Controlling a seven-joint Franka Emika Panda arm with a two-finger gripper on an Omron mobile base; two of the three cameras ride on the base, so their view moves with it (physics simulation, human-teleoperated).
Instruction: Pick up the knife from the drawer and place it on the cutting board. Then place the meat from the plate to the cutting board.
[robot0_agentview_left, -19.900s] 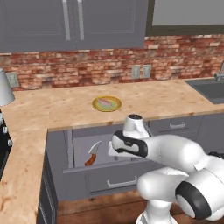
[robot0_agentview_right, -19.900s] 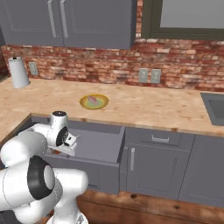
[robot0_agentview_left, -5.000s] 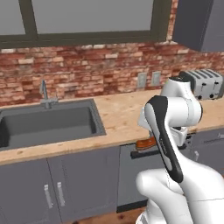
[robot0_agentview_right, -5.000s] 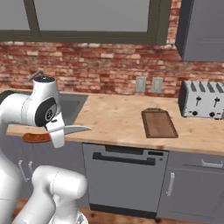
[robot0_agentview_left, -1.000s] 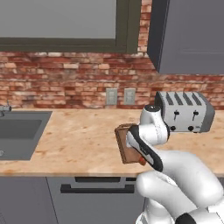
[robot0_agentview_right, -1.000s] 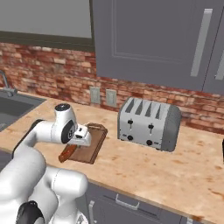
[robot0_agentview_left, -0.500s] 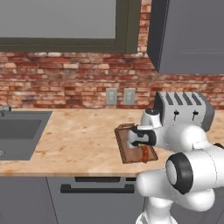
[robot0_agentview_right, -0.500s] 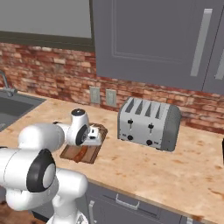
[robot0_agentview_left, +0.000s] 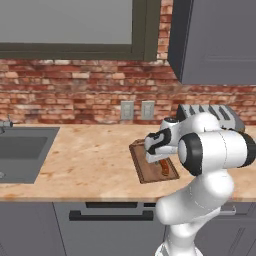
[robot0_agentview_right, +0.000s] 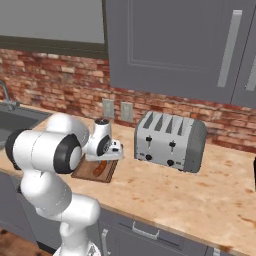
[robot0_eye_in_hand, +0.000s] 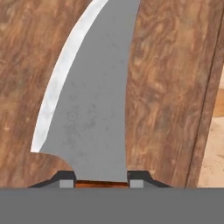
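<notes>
The dark brown cutting board (robot0_agentview_left: 145, 167) (robot0_agentview_right: 89, 171) (robot0_eye_in_hand: 175, 87) lies on the wooden counter left of the toaster. My gripper (robot0_agentview_left: 156, 151) (robot0_agentview_right: 113, 155) (robot0_eye_in_hand: 101, 182) hangs low over it, shut on the knife. The reddish-brown handle (robot0_agentview_left: 164, 168) (robot0_agentview_right: 100, 168) sits between the fingertips (robot0_eye_in_hand: 65, 181). In the hand view the silver blade (robot0_eye_in_hand: 87, 109) stretches away over the board's wood, flat and very close to it; I cannot tell whether it touches. The drawer, plate and meat are out of view.
A silver four-slot toaster (robot0_agentview_left: 210, 114) (robot0_agentview_right: 170, 136) stands just right of the board. A sink (robot0_agentview_left: 22, 150) is set into the counter at the far left. Wall outlets (robot0_agentview_left: 137, 110) sit on the brick backsplash, and grey cabinets (robot0_agentview_right: 170, 45) hang above.
The arm has swung forward and folded over the cutting board, bringing the knife down close to its surface. The knife stays in the gripper.
</notes>
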